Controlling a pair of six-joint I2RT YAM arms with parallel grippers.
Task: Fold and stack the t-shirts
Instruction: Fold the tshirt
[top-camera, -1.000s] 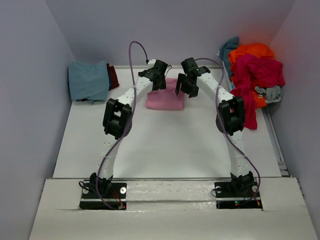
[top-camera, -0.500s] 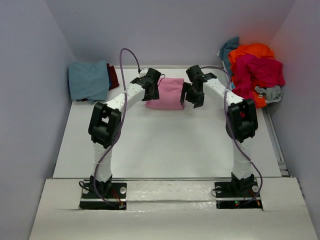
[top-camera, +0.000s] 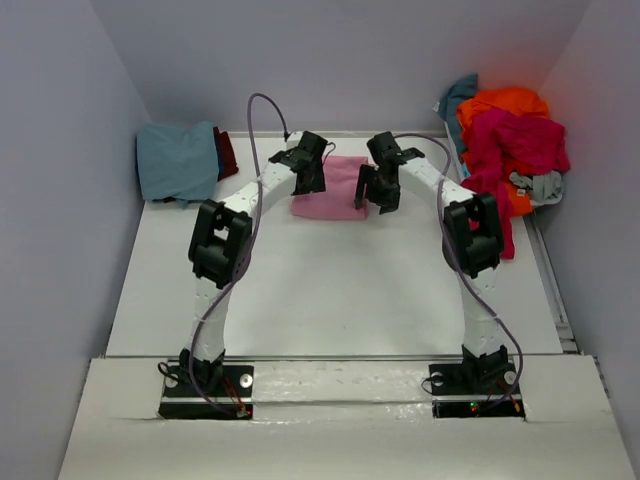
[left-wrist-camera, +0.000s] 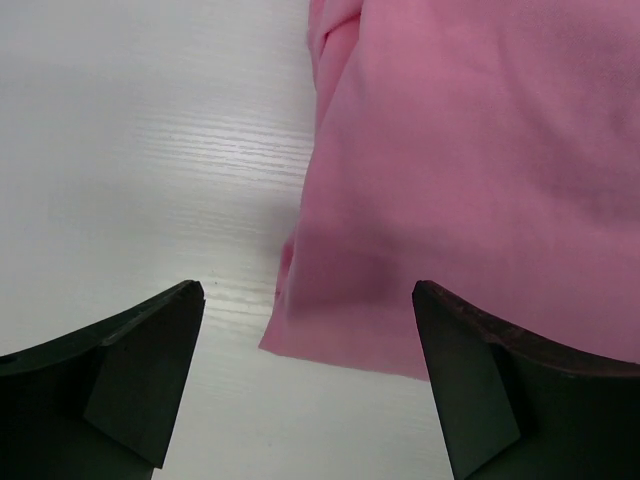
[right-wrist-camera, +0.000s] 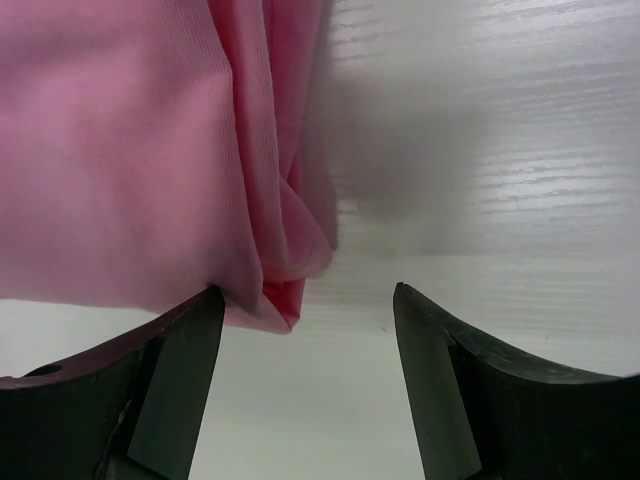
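We see the pink t-shirt (top-camera: 330, 190) lying folded into a neat rectangle toward the far side of the white table (top-camera: 330, 300).

The left gripper (left-wrist-camera: 305, 292) hangs over the pink t-shirt's near left corner, jaws spread wide and gripping nothing. One finger stands over bare table just left of the shirt, the other over the cloth itself.

The right gripper (right-wrist-camera: 307, 292) mirrors it at the pink t-shirt's near right corner, jaws likewise wide apart and holding nothing. Its inner finger sits at the folded edge, and we cannot tell whether it touches the cloth. Its outer finger is over bare table to the shirt's right. Layered folds show along that right edge.

Well to the left of the pink t-shirt lies a folded teal-blue t-shirt (top-camera: 178, 160), with a dark red cloth (top-camera: 227, 152) showing just beside it on the side nearer the pink one.

Well to the right of the pink t-shirt sits a loose heap. An orange t-shirt (top-camera: 505, 102) lies at the back and a crimson-magenta t-shirt (top-camera: 515, 140) is draped across the front. A teal t-shirt (top-camera: 458, 95) shows at the heap's far left and a grey t-shirt (top-camera: 540, 185) at its near right.
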